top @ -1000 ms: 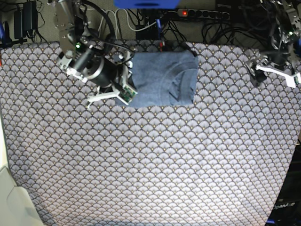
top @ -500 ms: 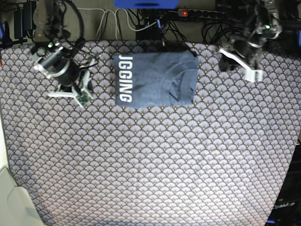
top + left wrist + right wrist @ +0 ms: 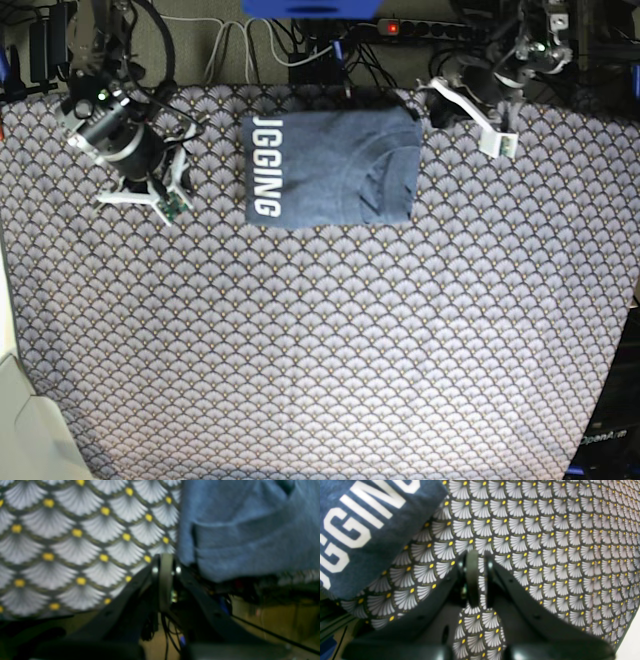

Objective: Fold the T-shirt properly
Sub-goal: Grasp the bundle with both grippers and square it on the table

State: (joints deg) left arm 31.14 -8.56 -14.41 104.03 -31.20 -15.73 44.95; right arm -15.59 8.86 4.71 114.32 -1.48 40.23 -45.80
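The T-shirt (image 3: 330, 170) lies folded into a slate-blue rectangle at the back of the table, white lettering along its left side. In the right wrist view the lettered part of the T-shirt (image 3: 362, 530) fills the upper left. My right gripper (image 3: 178, 180) hovers over the table cover left of the shirt, apart from it; up close the right gripper (image 3: 480, 562) is shut on nothing. My left gripper (image 3: 435, 105) is at the shirt's back right corner. In the blurred left wrist view the left gripper (image 3: 165, 567) is shut right beside the T-shirt (image 3: 250, 530), with no cloth seen between the fingers.
A grey fan-scale table cover (image 3: 320, 350) spreads over the whole table. Cables and a power strip (image 3: 430, 28) lie behind the back edge. A pale object (image 3: 30, 430) sits at the front left corner.
The right arm drew back to the left off the shirt, uncovering the lettering. The left arm swung in from the far right to the shirt's back right corner and its jaws closed.
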